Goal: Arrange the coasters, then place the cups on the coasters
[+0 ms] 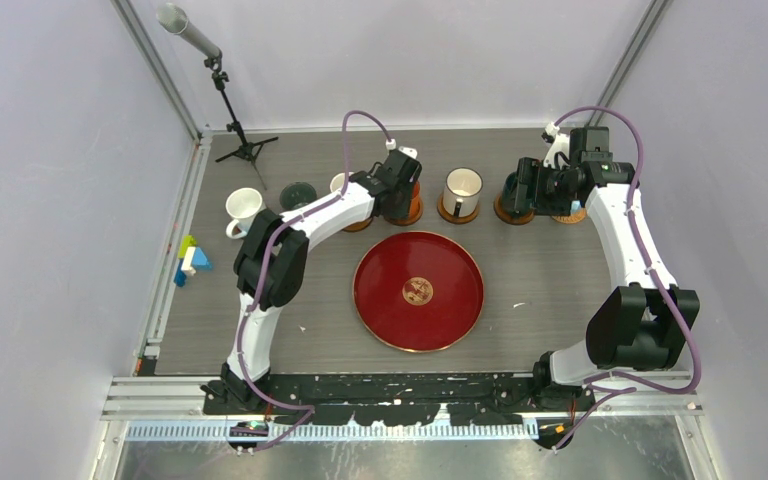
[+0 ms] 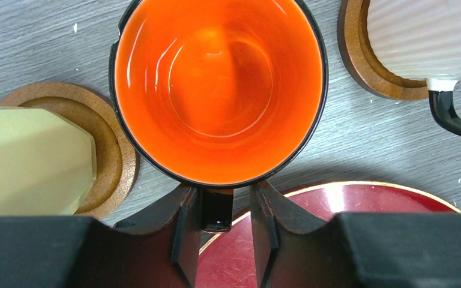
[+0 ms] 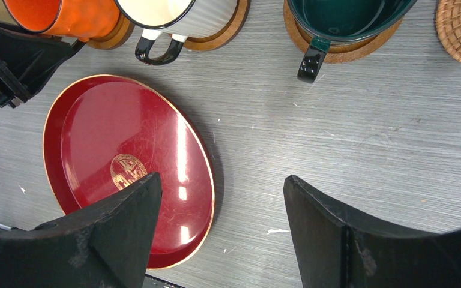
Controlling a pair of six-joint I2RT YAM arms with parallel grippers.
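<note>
2 grippers, jaws apart
Beyond the round dark red tray (image 3: 96, 132), right gripper (image 3: 222, 192) hung wide open over grey table (image 3: 366, 120); left gripper (image 2: 223, 192), jaws slightly parted, flanked the black handle (image 2: 217, 219) of the glossy orange cup (image 2: 216, 90) on its round brown coaster (image 3: 111, 37).

Overhead camera looks down; 2 close wrist cameras share orange cup (image 3: 78, 21), tray (image 3: 102, 126).

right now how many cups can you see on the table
6, left to right: white cup, dark cup, yellow cup, orange cup, ribbed cup, teal cup; the right arm may hide another.
</note>
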